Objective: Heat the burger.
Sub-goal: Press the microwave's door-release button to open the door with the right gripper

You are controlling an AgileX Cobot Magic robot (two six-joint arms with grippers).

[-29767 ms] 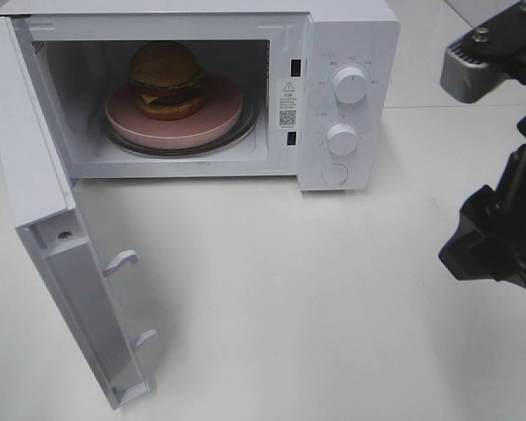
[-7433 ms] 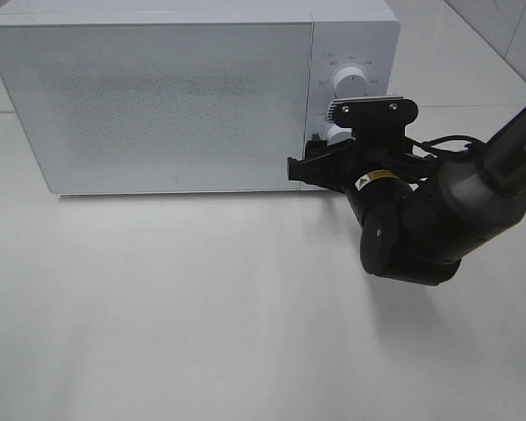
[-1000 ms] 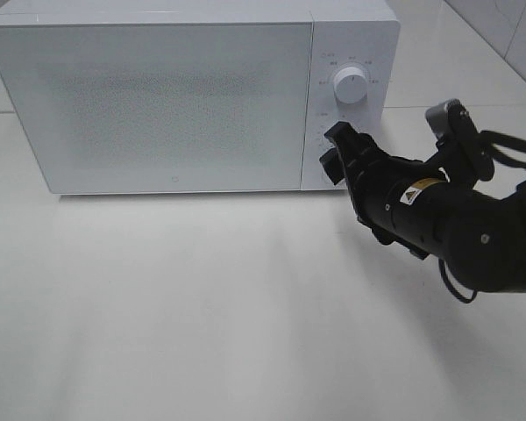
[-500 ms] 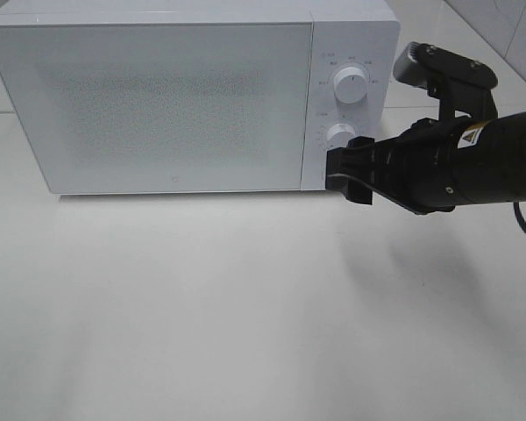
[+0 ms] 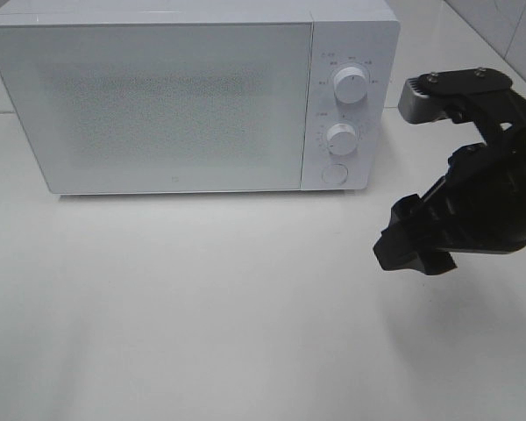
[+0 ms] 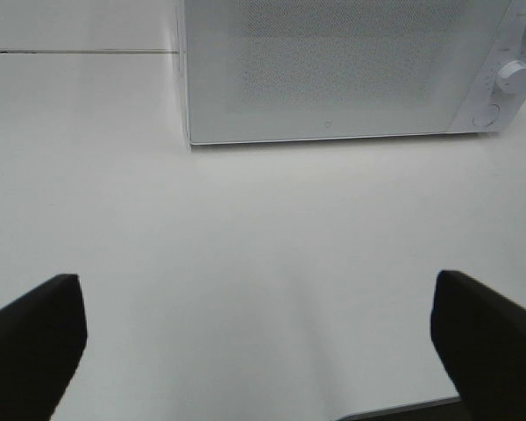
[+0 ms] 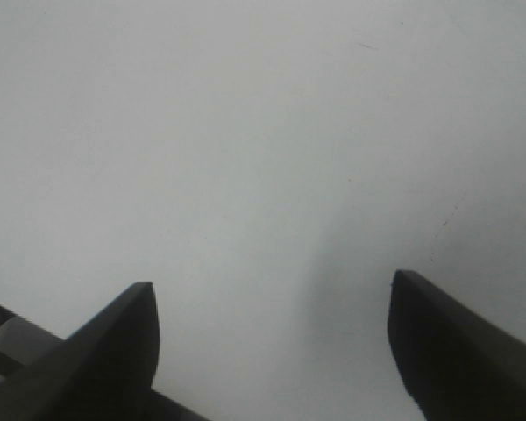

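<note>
The burger is hidden behind the shut door of the white microwave (image 5: 158, 96), which stands at the back of the table. The left wrist view shows the same microwave (image 6: 333, 70) from the front, door shut. My right gripper (image 5: 405, 250) hangs open over the bare table to the right of and in front of the control panel, touching nothing. In the right wrist view, the right gripper (image 7: 272, 289) has only white table between its fingers. My left gripper (image 6: 254, 281) is open and empty, well in front of the microwave, and does not show in the exterior high view.
The control panel carries an upper knob (image 5: 349, 84), a lower knob (image 5: 342, 139) and a round button (image 5: 334, 174). White table (image 5: 202, 307) stretches in front of the microwave. The right arm's dark body (image 5: 491, 193) fills the right edge.
The right gripper has drawn away from the lower knob, moving right and toward the front of the table. The microwave door, open with the burger inside in the earliest frame, is shut.
</note>
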